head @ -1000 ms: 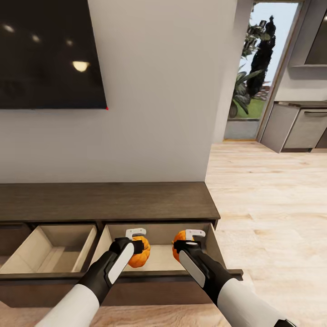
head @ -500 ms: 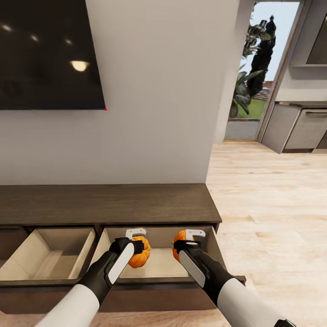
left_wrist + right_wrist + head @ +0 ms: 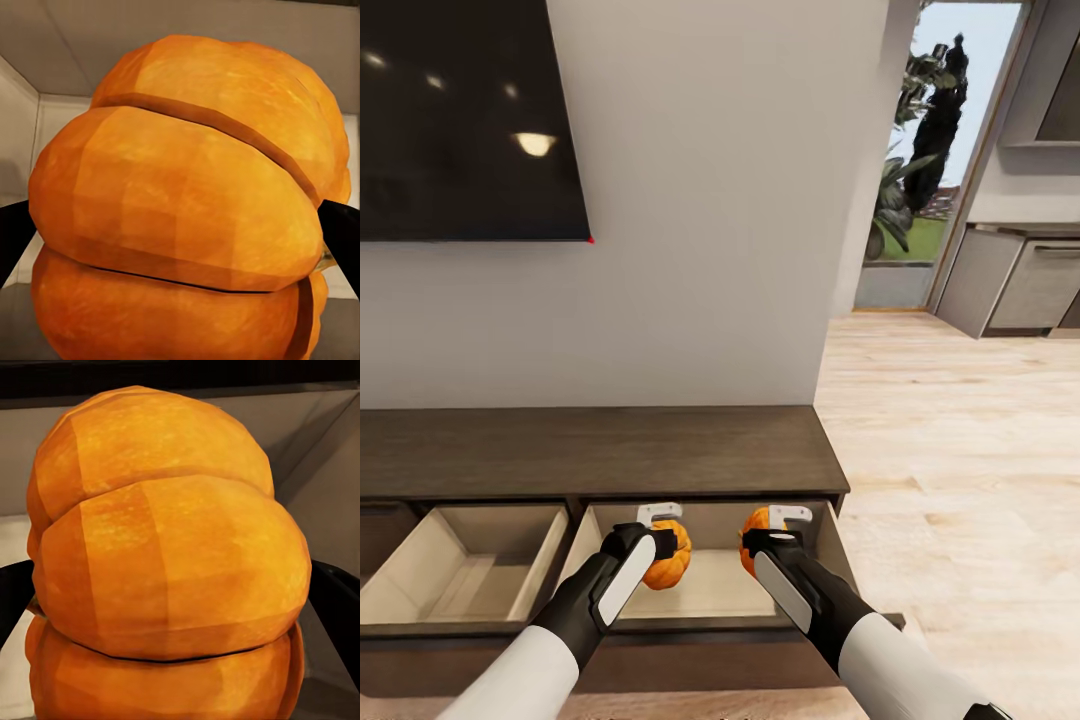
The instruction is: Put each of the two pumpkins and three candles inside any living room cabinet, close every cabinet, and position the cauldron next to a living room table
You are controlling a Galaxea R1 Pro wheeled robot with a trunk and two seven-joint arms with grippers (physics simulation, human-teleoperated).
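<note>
Cabinet (image 3: 600,450) dark matt wood; pumpkins (image 3: 180,202) smooth, matt orange.

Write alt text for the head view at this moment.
Both grippers, left and right, each hold an orange pumpkin, left pumpkin and right pumpkin, over the open right drawer of the dark wood cabinet. The drawer beside it is open too.

Cabinet (image 3: 600,450): long, low, dark wood, standing against the white wall below a dark screen (image 3: 465,120). Two pale-lined drawers stand open side by side. Left drawer (image 3: 460,570): nothing seen inside. Right drawer (image 3: 705,585): both arms reach over it. Left end effector (image 3: 660,528) grips a pumpkin (image 3: 668,566). Right end effector (image 3: 780,524) grips a second pumpkin (image 3: 754,528). Both are above the drawer's interior. Far right: wood floor, grey kitchen units (image 3: 1015,280).
</note>
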